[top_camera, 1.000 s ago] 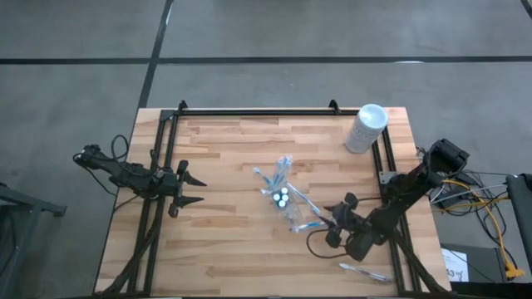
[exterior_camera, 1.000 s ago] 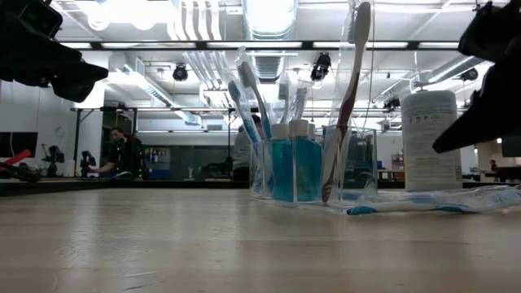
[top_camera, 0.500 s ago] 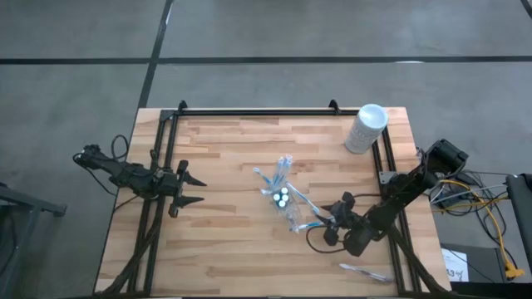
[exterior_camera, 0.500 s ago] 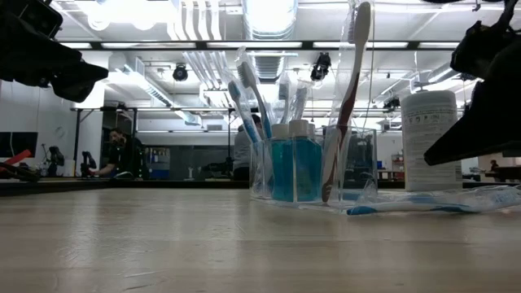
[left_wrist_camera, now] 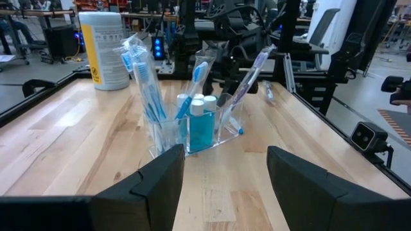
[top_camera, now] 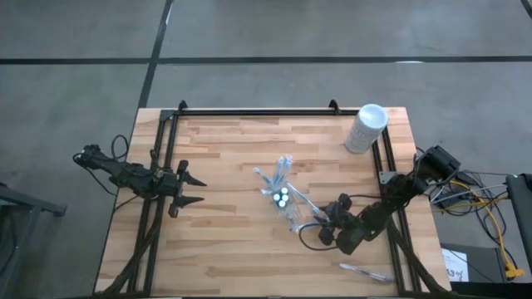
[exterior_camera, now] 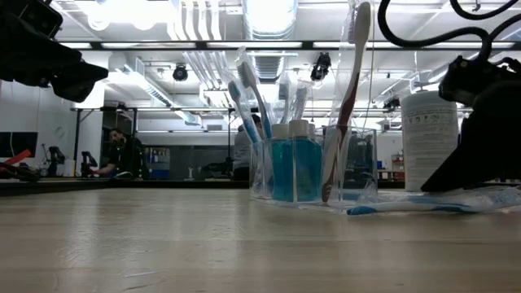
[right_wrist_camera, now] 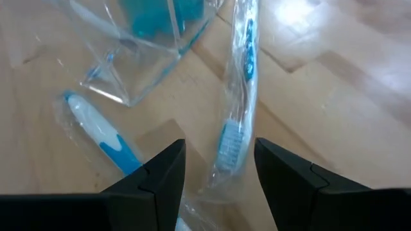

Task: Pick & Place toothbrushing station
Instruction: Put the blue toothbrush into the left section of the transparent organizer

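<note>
The right tool [top_camera: 320,226] is low over the desk [top_camera: 224,249], its two dark fingers [right_wrist_camera: 160,173] spread apart with nothing between them. Directly ahead of it, in the gap between the fingers, lies a wrapped blue-and-white toothbrush [right_wrist_camera: 239,109] flat on the wood. A second wrapped toothbrush [right_wrist_camera: 99,138] lies just beside the tool's other finger. Beyond both, a little farther from the tool, stands the clear holder [top_camera: 283,198] near the middle of the desk. It carries the small blue white-capped tubes [left_wrist_camera: 200,122] and several upright toothbrushes [left_wrist_camera: 144,83]; whether the holder is a stiff stand or a soft pouch is hard to say from these angles. Another wrapped brush [top_camera: 364,271] lies behind the right tool, near the desk's front edge.

The left tool [top_camera: 184,188] waits at the left side of the desk, well apart from the holder, fingers [left_wrist_camera: 154,183] open and empty, facing the holder. A tall white cylinder [top_camera: 366,128] stands at the far right corner.
</note>
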`<state>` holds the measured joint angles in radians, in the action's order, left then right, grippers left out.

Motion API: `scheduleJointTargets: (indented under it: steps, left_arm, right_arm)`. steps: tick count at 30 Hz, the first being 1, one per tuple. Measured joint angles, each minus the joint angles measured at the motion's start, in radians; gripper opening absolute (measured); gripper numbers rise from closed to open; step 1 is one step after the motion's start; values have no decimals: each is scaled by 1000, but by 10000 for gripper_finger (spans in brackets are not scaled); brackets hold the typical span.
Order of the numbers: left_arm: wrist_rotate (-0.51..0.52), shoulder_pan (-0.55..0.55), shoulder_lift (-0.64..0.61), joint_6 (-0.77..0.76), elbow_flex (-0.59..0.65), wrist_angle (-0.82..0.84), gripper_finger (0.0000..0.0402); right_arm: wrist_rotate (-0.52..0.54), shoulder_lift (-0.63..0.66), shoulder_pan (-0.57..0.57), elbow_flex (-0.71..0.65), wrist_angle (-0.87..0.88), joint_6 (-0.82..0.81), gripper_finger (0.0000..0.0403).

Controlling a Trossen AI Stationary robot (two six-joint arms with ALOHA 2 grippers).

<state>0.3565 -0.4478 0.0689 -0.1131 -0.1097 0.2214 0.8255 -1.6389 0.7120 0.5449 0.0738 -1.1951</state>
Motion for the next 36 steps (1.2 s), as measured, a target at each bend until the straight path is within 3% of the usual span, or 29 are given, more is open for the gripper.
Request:
scheduleJointTargets:
  steps: [10,28,36]
  left_arm:
    - [0,0,0,0,0,0,227]
    - [0,0,0,0,0,0,227]
    - [0,0,0,0,0,0,227]
  right_arm:
    - [-34,-8,0,0,6,-18,157]
    - [-31,-7,1,0,7,-9,29]
    - [17,8,1,1,24,4,9]
